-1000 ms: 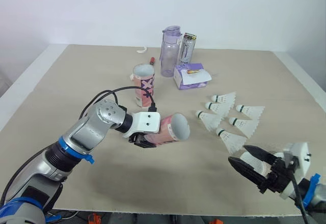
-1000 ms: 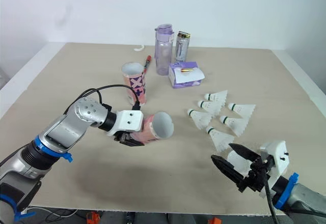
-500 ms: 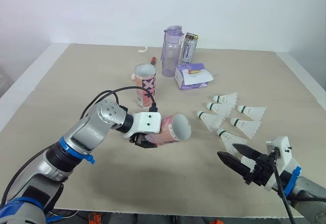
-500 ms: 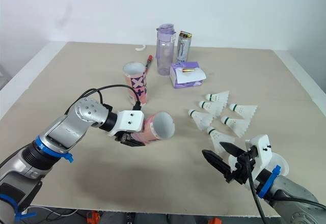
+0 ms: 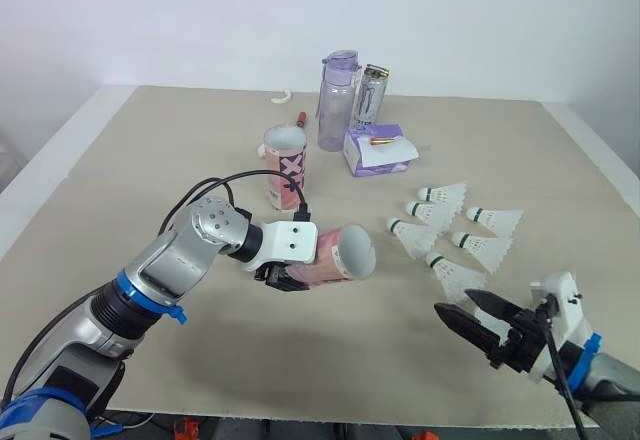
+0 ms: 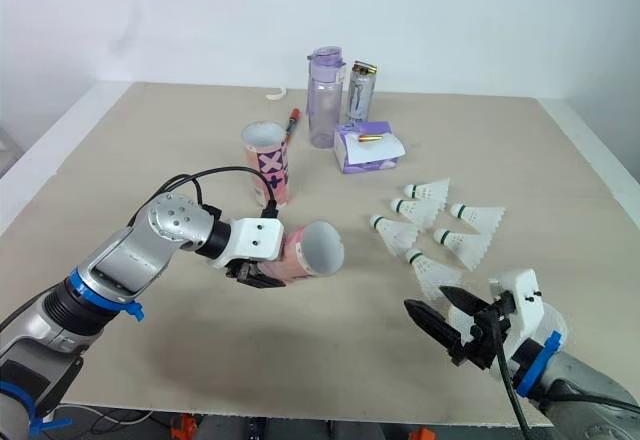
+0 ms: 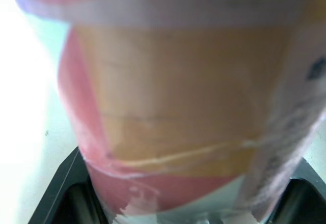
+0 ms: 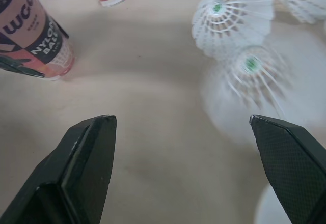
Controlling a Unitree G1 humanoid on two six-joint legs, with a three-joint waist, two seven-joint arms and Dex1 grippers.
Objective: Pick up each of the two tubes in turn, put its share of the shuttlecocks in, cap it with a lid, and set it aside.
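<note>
My left gripper (image 5: 284, 274) is shut on a pink tube (image 5: 340, 255), held lying level above the table with its open mouth facing right; the left wrist view shows the tube (image 7: 178, 107) up close between the fingers. A second pink tube (image 5: 283, 167) stands upright farther back. Several white shuttlecocks (image 5: 445, 200) lie on the table to the right. My right gripper (image 5: 478, 325) hovers open just in front of the nearest shuttlecock (image 5: 455, 275). In the right wrist view its fingers (image 8: 84, 158) stand wide apart, with two shuttlecocks (image 8: 232, 15) ahead.
At the back stand a purple bottle (image 5: 336, 102), a clear bottle (image 5: 369, 95) and a purple box (image 5: 375, 149). A red pen (image 5: 298, 119) and a small white curved piece (image 5: 283, 96) lie near them. The table's near edge (image 5: 300, 422) is close below both arms.
My right gripper swung left toward the nearest shuttlecock, then drew back slightly to the right. The left gripper has kept the tube still.
</note>
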